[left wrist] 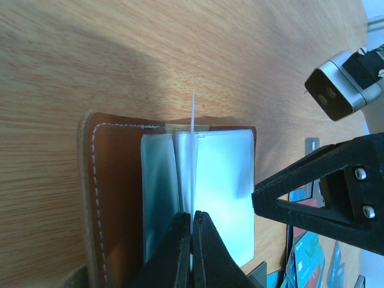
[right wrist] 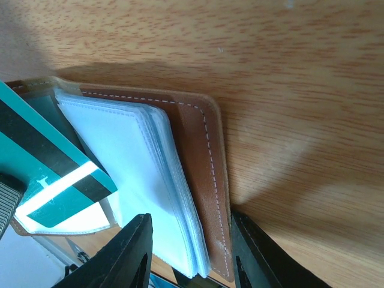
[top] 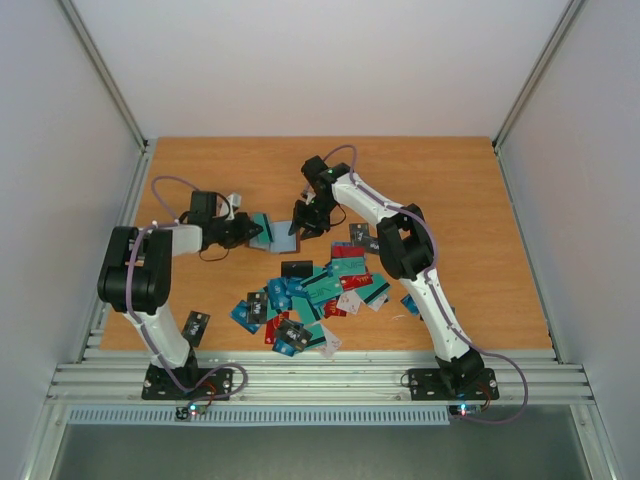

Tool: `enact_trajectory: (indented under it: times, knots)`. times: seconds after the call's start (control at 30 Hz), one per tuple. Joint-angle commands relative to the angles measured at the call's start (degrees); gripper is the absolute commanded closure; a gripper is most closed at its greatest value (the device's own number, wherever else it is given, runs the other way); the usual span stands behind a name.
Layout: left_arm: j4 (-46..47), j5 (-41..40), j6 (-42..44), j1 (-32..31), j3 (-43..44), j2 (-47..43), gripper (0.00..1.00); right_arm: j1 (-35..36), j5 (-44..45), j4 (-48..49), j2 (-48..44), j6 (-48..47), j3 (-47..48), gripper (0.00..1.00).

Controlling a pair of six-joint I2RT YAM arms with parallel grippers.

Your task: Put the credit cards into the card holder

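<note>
Nearest you, one stray card (top: pixel 195 325) lies by the left arm's base. Just beyond it the loose credit cards (top: pixel 310 295) spread in a heap across the lower middle of the surface (top: pixel 450 180), well apart from both hands.

Past the heap sits the card holder (right wrist: pixel 198 138), lying open near the centre of the top view, brown cover down and its clear sleeves (left wrist: pixel 222 180) fanned upward. Your right hand (right wrist: pixel 191 219) has its fingers apart and brackets the holder's edge, sleeves and cover between them. That looks meant to stop the holder sliding, though you cannot tell whether it presses. Your left hand (left wrist: pixel 192 225) is clamped together on a thin sheet seen edge-on, standing upright among the sleeves. Judging by the right wrist view, this is the teal card (right wrist: pixel 54 168) with the black stripe, held on edge so that it can slip into a pocket.

Mind the edges: the card juts past the holder's far side, and the two hands are close, the right one just beside the sleeves in the left wrist view.

Farther on, the surface is bare wood up to the enclosure walls (top: pixel 110 90), so you have room to push away from yourself.
</note>
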Motion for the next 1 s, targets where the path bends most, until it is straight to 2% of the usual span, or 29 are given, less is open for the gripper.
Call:
enact_trajectory:
  times: [0.0,0.4,0.7,0.97]
  knots:
    - [2.19,3.34,-0.36,-0.5,-2.11,-0.61,0.99,0.57,2.64,-2.67,4.26,0.18,0.55,0.62]
    - [5.44,5.06,-3.1,0.22,-5.53,-1.46,0.99,0.53,3.15,-3.63,4.62,-0.65,1.38,0.62]
    - [13.27,6.78,-12.18,1.99,-9.4,-0.19,0.99,0.52,2.58,-3.72,4.32,-0.66,0.9,0.63]
    - [9.69,5.17,-14.02,1.97,-9.04,-0.67,0.99,0.52,1.88,-1.69,3.54,0.68,-1.09,0.63]
